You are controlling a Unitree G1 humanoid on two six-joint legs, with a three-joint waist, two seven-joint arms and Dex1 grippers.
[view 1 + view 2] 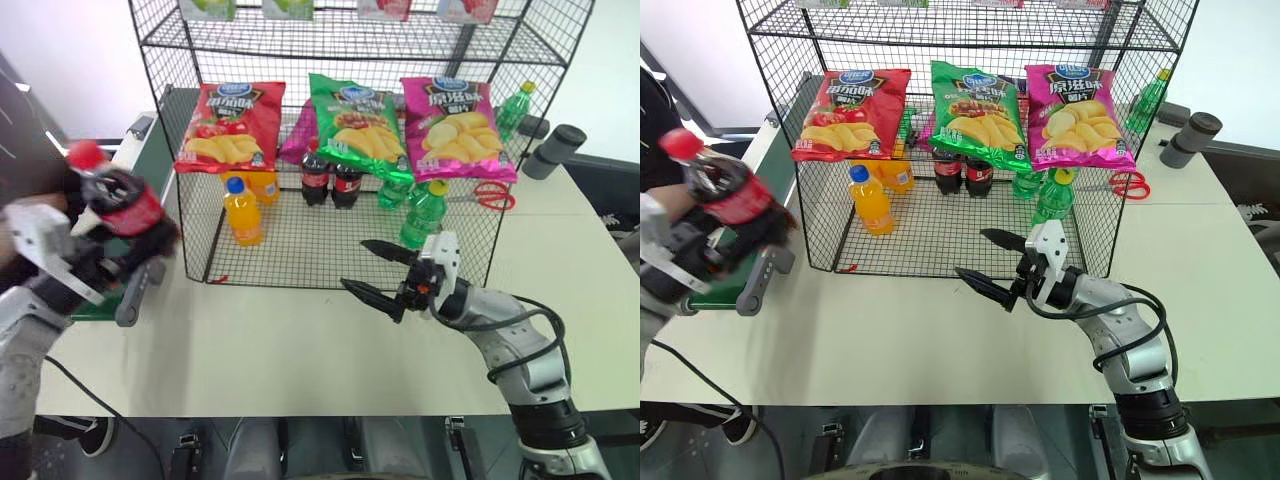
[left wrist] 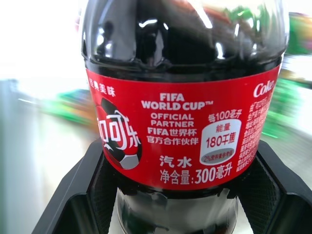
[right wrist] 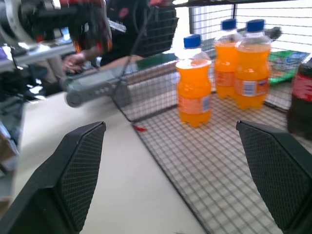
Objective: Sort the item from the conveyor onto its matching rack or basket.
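Note:
The item, a small cola bottle [image 1: 125, 205] with a red cap and red label, hangs tilted above the near end of the conveyor [image 1: 137, 290], at the table's left. My left gripper [image 1: 135, 248] is shut on it. In the left wrist view the bottle [image 2: 180, 131] fills the space between the two black fingers, which press its lower body. The black wire rack [image 1: 280, 262] stands in the middle of the table. My right gripper [image 1: 355, 265] is open with nothing in it, just in front of the rack's front edge, pointing left.
On the rack's bottom tier stand orange bottles [image 1: 243, 212], two cola bottles [image 1: 315, 178] and green bottles [image 1: 420, 215]. Three chip bags [image 1: 352, 120] hang above them. Red scissors [image 1: 490, 195] and a grey cylinder [image 1: 553, 150] lie at the right. A person stands beyond the conveyor.

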